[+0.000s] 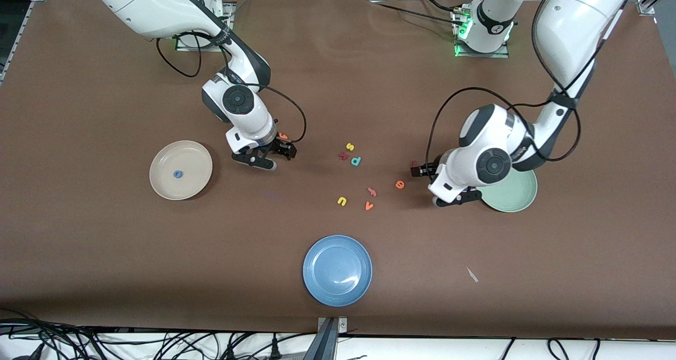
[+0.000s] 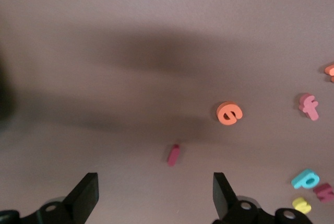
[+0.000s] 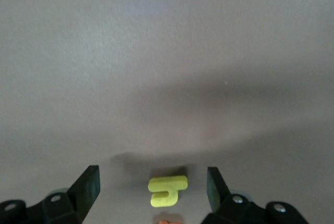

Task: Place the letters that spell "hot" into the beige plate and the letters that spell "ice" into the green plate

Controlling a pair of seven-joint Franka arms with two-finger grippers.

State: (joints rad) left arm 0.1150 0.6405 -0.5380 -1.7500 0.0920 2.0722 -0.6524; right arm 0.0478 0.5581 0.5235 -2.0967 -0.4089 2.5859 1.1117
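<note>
The blue o lies in the beige plate. Beside that plate, the right gripper hangs wide open over the yellow h — gripping nothing. The left gripper, open and empty beside the green plate, is over the dark red i — probably.

High front camera looks down across the table at both arms. Each wrist camera peers close past open jaws. Orange e shows in front and left wrist views.

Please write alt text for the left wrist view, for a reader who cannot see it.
The open left gripper hangs over the brown table, a dark red i lying between its fingers. An orange e lies close by, other toy letters at the edge.
</note>
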